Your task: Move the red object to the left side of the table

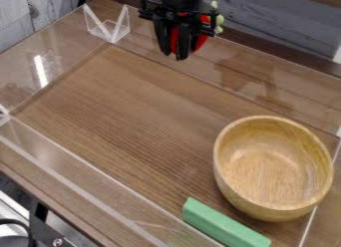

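My gripper [178,50] hangs at the top centre of the frame, fingers clamped on the red object [186,42], lifted above the table [134,122]; wooden bowl [273,167] sits lower right, green block [224,224] below it.

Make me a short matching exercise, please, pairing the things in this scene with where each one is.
Things:
1. red object
2. wooden bowl
3. green block
4. end effector

Places:
A. near right corner, at the front wall
B. right side of the table, resting empty
C. raised over the far edge, pointing down
D. held between the fingers

Pairs: 1-D, 2-B, 3-A, 4-C
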### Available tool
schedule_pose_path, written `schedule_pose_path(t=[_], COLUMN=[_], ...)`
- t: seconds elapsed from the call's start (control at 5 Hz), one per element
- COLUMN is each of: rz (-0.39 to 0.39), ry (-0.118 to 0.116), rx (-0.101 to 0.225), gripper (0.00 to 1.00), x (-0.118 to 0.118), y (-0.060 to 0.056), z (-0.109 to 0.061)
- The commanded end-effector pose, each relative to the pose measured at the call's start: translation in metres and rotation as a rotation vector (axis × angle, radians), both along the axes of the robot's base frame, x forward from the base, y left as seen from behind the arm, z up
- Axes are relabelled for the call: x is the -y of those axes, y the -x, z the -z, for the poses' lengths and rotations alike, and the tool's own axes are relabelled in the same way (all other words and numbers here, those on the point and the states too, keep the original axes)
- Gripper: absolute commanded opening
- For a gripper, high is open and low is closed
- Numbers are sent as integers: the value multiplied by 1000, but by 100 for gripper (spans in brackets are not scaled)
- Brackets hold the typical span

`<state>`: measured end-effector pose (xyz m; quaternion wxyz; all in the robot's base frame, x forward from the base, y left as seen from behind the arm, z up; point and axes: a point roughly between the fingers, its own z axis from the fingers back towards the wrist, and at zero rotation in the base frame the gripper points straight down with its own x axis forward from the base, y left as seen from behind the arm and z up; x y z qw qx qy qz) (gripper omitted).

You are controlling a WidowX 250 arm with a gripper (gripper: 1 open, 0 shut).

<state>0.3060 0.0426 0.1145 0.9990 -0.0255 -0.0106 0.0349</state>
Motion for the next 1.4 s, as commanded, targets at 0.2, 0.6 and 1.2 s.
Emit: schedule_pose_path(t=[0.2,0.6,1.2], rz=[-70,-29,-108], ry=[-26,-30,-43], rx=[55,60,84], gripper=[0,0,0], x=[-13,2,-8], y=[-9,-9,-13], z=[-16,3,2])
